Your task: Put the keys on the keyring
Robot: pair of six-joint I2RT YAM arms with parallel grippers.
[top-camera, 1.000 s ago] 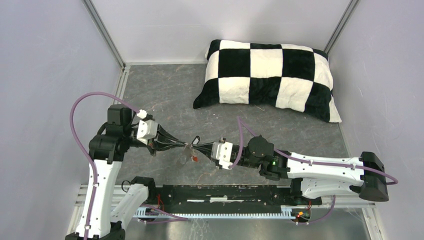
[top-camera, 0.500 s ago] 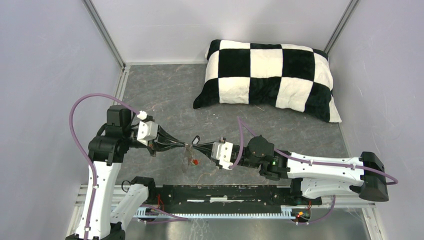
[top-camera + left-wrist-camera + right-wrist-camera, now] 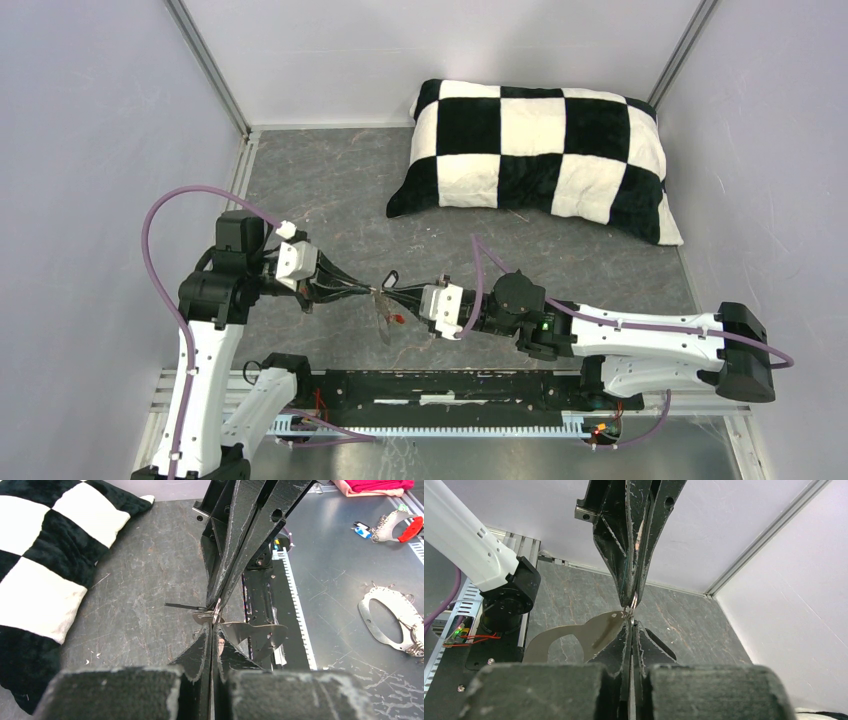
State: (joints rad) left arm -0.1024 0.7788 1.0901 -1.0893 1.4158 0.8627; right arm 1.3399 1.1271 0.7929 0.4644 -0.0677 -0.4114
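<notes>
My left gripper (image 3: 372,292) and right gripper (image 3: 384,294) meet tip to tip above the table's near middle, both shut. The keyring (image 3: 574,635), a flat grey fob with an oval cutout, hangs from that meeting point, and its small wire loop (image 3: 632,604) sits in the left fingertips. In the left wrist view the keyring (image 3: 255,632) juts right of my left gripper (image 3: 213,624). A black oblong key tag (image 3: 182,606) sticks out sideways at the right gripper's tips (image 3: 630,621). A red key tag (image 3: 398,320) dangles beside the fob. The pinched metal itself is a small silver ring.
A black-and-white checked pillow (image 3: 535,155) lies at the back right. A black rail (image 3: 450,385) runs along the near edge by the arm bases. Beyond it, on a metal shelf, lie another grey fob (image 3: 387,620), a red-and-white piece (image 3: 400,525) and pink cloth (image 3: 375,485).
The hanging fob and red tag have swung slightly right. The right wrist has edged a little left. Both grippers stay shut tip to tip.
</notes>
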